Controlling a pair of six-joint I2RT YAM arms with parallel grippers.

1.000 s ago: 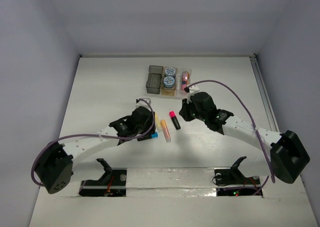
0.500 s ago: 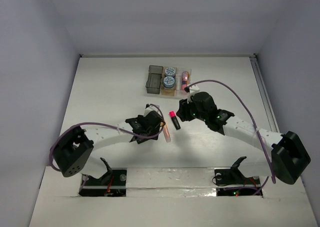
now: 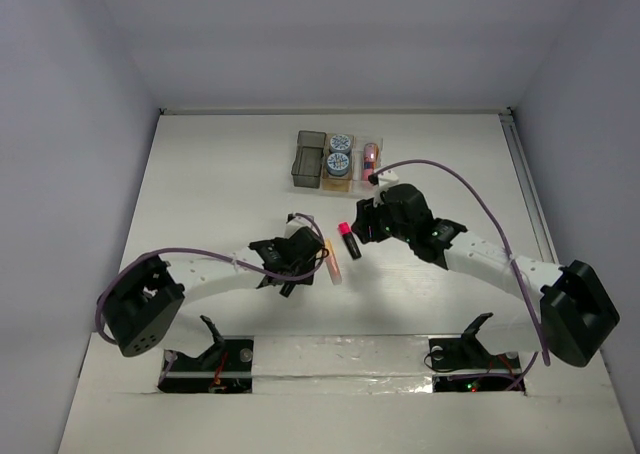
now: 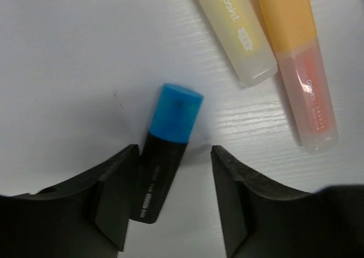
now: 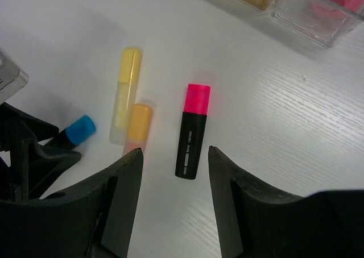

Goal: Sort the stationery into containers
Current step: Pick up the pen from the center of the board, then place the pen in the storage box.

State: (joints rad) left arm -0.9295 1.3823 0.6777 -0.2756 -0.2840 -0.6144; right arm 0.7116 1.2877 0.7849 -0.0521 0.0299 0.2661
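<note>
Left gripper [image 4: 176, 155], matte black jaws wide open, gripping nothing, straddles the blue-black highlighter [image 4: 165, 167]: glossy blue cap, black barrel close along the left-hand finger, print too small to read. Upper right of it lie the translucent yellow highlighter [image 4: 233, 33], marked "point", and the orange highlighter [image 4: 296, 59]. Right gripper [image 5: 174, 153] is open and empty, with the pink-black highlighter [image 5: 192, 134] just ahead of its gap. Farther up, three bins stand in a row: dark grey bin [image 3: 307, 160], amber bin [image 3: 340, 181] with two tape rolls [image 3: 338, 161], clear bin [image 3: 378, 144] with the pink bottle [image 3: 371, 156].
</note>
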